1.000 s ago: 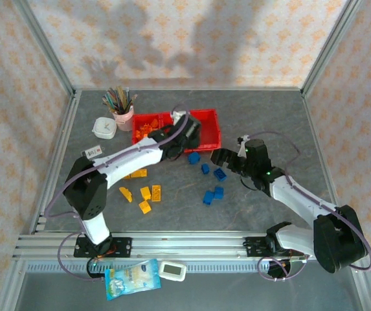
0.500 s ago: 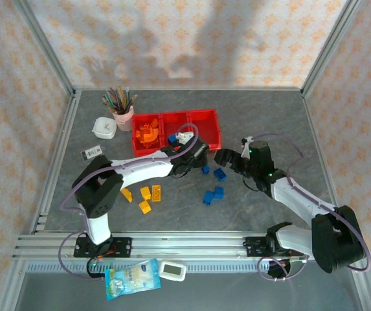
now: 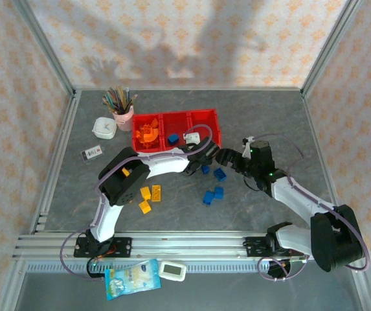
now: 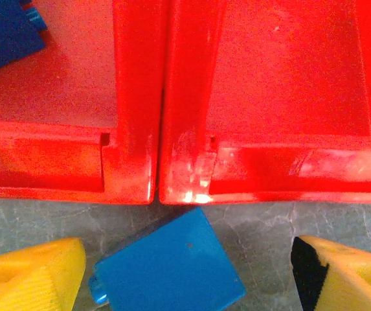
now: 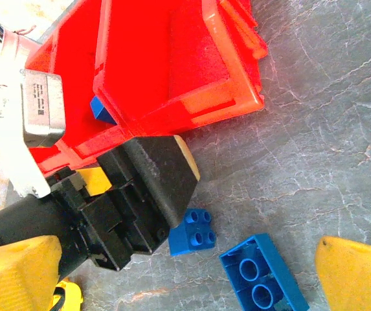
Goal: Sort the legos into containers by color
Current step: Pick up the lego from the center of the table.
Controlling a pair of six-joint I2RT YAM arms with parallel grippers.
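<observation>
Beside the containers (image 3: 206, 123), blue legos (image 3: 219, 173).

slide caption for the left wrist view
Open left gripper framing a small blue plastic lego brick lying before two red rectangular plastic bins.

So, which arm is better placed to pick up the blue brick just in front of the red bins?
Left. The left gripper, open, hangs over the blue brick, which lies between its fingers beside the red bins. The right gripper, also open, is over another blue brick.
</observation>
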